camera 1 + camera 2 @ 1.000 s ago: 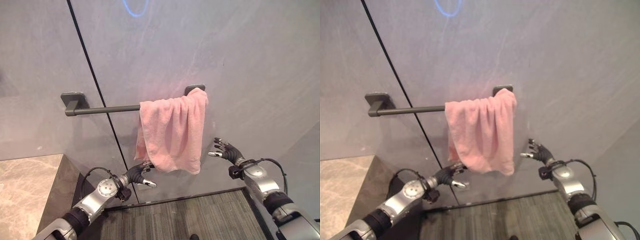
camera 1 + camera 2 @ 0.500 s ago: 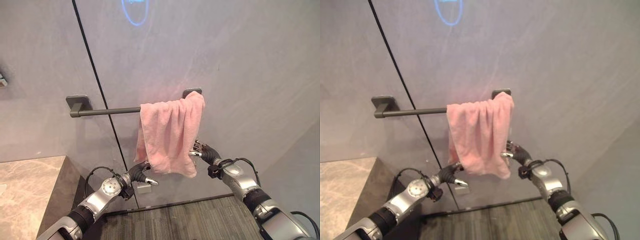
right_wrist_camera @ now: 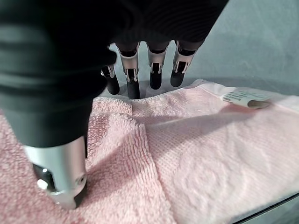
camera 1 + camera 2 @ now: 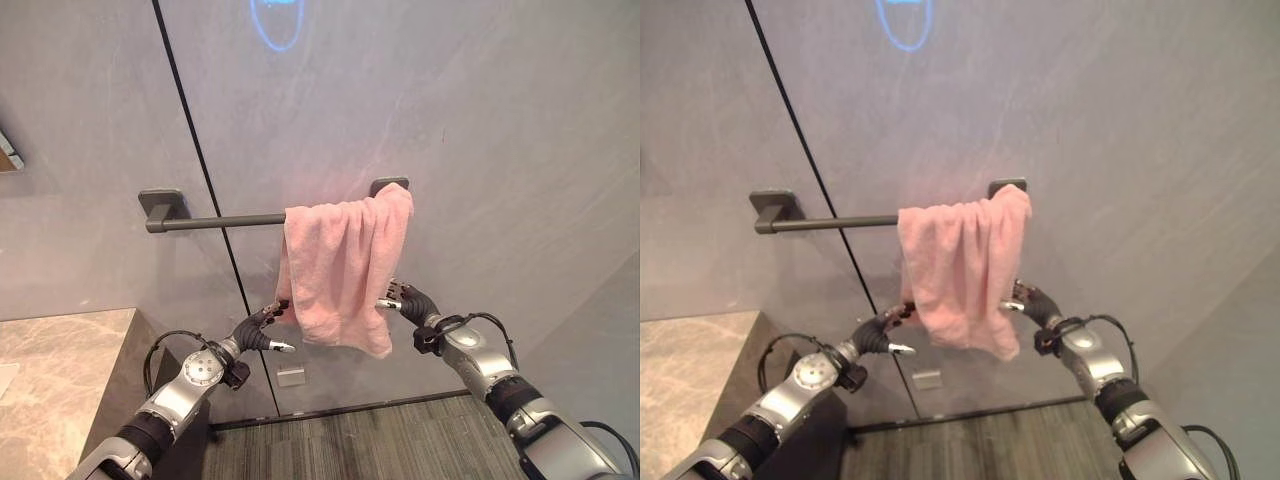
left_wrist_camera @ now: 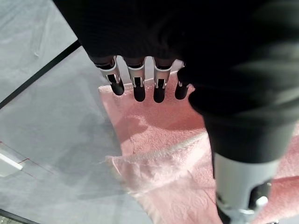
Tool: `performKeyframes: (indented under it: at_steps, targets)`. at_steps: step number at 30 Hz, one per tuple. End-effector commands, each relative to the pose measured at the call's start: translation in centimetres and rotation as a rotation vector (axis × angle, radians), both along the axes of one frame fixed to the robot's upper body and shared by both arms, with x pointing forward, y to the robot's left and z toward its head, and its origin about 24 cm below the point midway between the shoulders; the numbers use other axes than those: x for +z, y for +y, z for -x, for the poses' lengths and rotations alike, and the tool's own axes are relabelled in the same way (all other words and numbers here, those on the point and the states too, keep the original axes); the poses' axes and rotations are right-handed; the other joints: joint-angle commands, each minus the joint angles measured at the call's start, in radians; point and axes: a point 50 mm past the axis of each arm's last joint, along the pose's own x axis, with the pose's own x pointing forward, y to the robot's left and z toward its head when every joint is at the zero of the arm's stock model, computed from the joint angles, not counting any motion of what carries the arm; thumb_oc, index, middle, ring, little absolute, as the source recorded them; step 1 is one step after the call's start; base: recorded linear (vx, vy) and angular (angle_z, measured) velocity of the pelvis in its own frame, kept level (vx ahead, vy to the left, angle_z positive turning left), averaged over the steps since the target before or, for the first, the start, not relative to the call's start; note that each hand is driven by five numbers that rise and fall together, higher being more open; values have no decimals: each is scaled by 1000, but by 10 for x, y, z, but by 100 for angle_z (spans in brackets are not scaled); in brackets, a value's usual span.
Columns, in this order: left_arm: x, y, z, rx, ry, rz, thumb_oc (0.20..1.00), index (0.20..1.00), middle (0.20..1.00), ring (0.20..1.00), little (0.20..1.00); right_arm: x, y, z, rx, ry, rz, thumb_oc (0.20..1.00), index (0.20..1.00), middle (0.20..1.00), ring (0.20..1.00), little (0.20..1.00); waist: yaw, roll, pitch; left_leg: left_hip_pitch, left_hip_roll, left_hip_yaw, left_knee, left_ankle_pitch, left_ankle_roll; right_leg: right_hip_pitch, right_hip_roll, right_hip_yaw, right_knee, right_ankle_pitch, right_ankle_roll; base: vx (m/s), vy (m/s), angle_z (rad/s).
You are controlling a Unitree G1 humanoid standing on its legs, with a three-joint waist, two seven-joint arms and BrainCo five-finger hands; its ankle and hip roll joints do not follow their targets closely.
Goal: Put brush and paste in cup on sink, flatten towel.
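Note:
A pink towel [image 4: 345, 270] hangs bunched at the right end of a dark wall rail [image 4: 215, 221], its folds narrow and uneven. My left hand [image 4: 255, 332] is at the towel's lower left edge, fingers straight and reaching over the cloth [image 5: 159, 140], thumb held apart. My right hand [image 4: 410, 302] is at the towel's lower right edge. Its fingers lie straight past the hem and its thumb rests on the cloth [image 3: 210, 158]. A small white label [image 3: 245, 99] shows on the hem.
A marble counter [image 4: 60, 350] juts in at the lower left. A dark vertical seam [image 4: 190, 150] runs down the grey wall behind the rail. A small grey plate [image 4: 290, 376] sits on the wall below the towel, above a dark ribbed floor mat [image 4: 380, 445].
My right hand has moved left from open air to the towel's right edge. My left hand has risen to the towel's lower left corner. The camera has tilted up slightly.

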Motion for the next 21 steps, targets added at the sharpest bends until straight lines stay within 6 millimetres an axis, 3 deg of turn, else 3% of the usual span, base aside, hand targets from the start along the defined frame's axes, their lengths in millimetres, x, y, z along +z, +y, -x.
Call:
performKeyframes:
  at_steps: [1,5,7,9,11,14,15,16,17,18,19,20,21]
  targets:
    - [29,-6,-24,-34,-141,-30,1000,1000,1000,1000,1000,50,18,-30,-6,-206,-97,887,887,887,887,887,26,-48,25,2,19,-21,14,-1,10,31,-57,19,6,20,44,0,0,0]
    - [34,-28,-23,-84,-152,46,1000,1000,1000,1000,1000,51,18,-32,-40,-207,-112,818,818,818,818,818,22,-54,29,-2,17,-24,14,-3,15,26,-57,21,9,20,43,-4,1,3]
    - [34,-39,-21,-106,-141,88,1000,1000,1000,1000,1000,51,21,-33,-38,-205,-117,721,721,721,721,721,22,-56,28,-2,16,-20,14,-3,16,20,-57,25,9,22,43,0,0,0]
    - [34,-41,-21,-107,-140,94,1000,1000,1000,1000,1000,51,22,-33,-38,-204,-118,655,655,655,655,655,21,-57,28,-2,16,-19,14,-4,16,20,-57,27,9,22,44,0,0,0]
    - [33,-44,-21,-109,-145,94,1000,1000,1000,1000,1000,51,23,-33,-39,-200,-127,642,642,642,642,642,19,-59,29,-2,16,-17,14,-3,17,18,-57,28,9,23,43,0,0,0]
    - [36,-47,-24,-88,-175,90,1000,1000,1000,1000,1000,51,28,-31,-31,-194,-168,485,485,485,485,485,19,-62,32,-4,16,-17,14,-2,17,13,-56,29,11,23,42,0,0,0]
    - [37,-46,-24,-76,-182,94,1000,1000,1000,1000,1000,52,28,-31,-32,-198,-174,485,485,485,485,485,20,-64,33,-6,16,-18,14,-1,17,11,-55,29,11,23,42,0,0,0]
    - [39,-44,-24,-51,-194,109,1000,1000,1000,1000,1000,55,28,-30,-32,-212,-184,200,200,200,200,200,20,-65,34,-7,17,-19,14,-1,18,9,-55,30,11,24,43,0,0,0]
    - [39,-43,-22,-31,-194,127,918,918,918,918,918,57,27,-29,-38,-223,-197,200,200,200,200,200,20,-66,35,-9,18,-18,14,-1,17,8,-54,30,10,24,43,0,0,0]
    - [39,-41,-21,-14,-193,141,548,548,548,548,548,58,27,-28,-44,-231,-206,200,200,200,200,200,20,-67,35,-10,18,-17,14,-1,18,7,-54,31,10,24,43,0,0,0]
    - [39,-41,-21,-13,-193,141,442,442,442,442,442,58,27,-28,-44,-231,-206,200,200,200,200,200,20,-67,35,-10,18,-17,14,-1,18,7,-54,31,10,24,43,0,0,0]
    - [42,-32,-19,31,-211,156,200,200,200,200,200,61,24,-26,-58,-254,-215,200,200,200,200,200,22,-67,34,-10,19,-17,14,-1,18,6,-54,30,9,24,44,0,0,0]
    - [43,-29,-18,45,-219,159,200,200,200,200,200,61,24,-24,-60,-262,-218,200,200,200,200,200,22,-67,33,-9,19,-17,14,-2,18,6,-53,31,8,24,44,0,0,0]
